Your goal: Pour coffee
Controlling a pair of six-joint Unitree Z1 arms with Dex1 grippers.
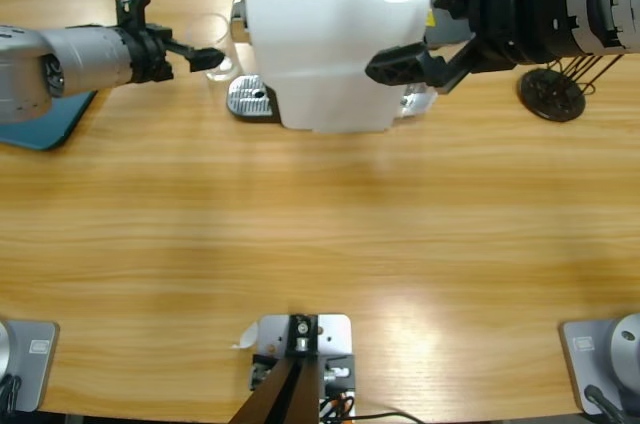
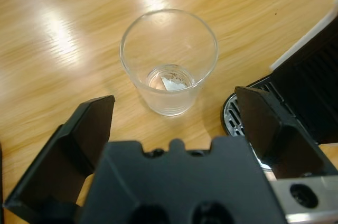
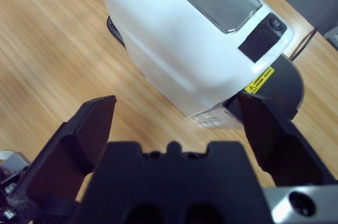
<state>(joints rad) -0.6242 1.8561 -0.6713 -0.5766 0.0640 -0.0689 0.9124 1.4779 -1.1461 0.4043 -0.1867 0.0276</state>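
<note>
Clear glass cup empty, at 9 o'clock of white coffee machine on worktop | coffee: none visible | left claw released, short of cup | right claw released by machine | step: approaching cup | next: close on cup.

Obstacles crowd the far edge of the long wooden table; its near and middle stretch lies open.

The bulky white coffee machine stands at the far middle, with its round metal drip tray jutting out at its left foot. Just beside that tray stands a small clear glass cup, leaving only a narrow gap between the two. The left gripper, jaws spread, sits close to the cup, and the right gripper, jaws also spread, hangs by the machine's right side. A black wire stand blocks the far right, and a blue mat lies at the far left.
</note>
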